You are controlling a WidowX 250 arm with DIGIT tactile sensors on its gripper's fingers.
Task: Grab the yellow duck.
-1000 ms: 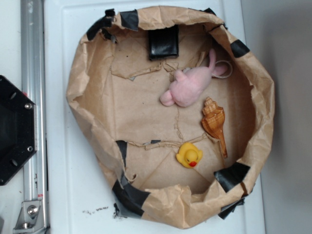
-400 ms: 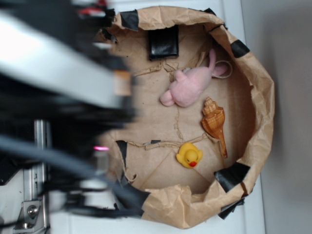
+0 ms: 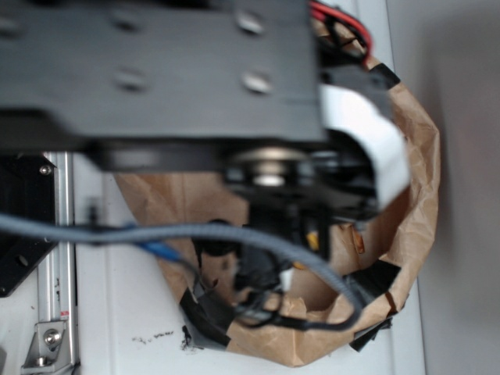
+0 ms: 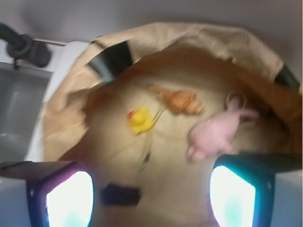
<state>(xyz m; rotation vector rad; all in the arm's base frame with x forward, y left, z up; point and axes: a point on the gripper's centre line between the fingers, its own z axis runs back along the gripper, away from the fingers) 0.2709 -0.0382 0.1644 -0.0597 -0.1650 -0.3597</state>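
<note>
In the wrist view the yellow duck (image 4: pixel 140 120) sits on the brown paper floor of the bin, left of centre and well ahead of my gripper (image 4: pixel 151 198). The gripper is open, its two glowing fingertips (image 4: pixel 66 198) far apart with only bare paper and a black patch (image 4: pixel 120 195) between them. Nothing is held. In the exterior view my arm (image 3: pixel 195 78) hangs over the bin and hides almost all of it. Only a sliver of the yellow duck (image 3: pixel 314 241) shows under the arm.
An orange-brown shell (image 4: pixel 182 100) lies just right of the duck, and a pink plush animal (image 4: pixel 215 135) lies further right, close to the right finger. The crumpled paper wall (image 3: pixel 418 180) with black tape rings everything. Cables (image 3: pixel 234 234) trail below the arm.
The arm has swept in from the left and now covers most of the bin in the exterior view. The duck, shell and plush have not moved.
</note>
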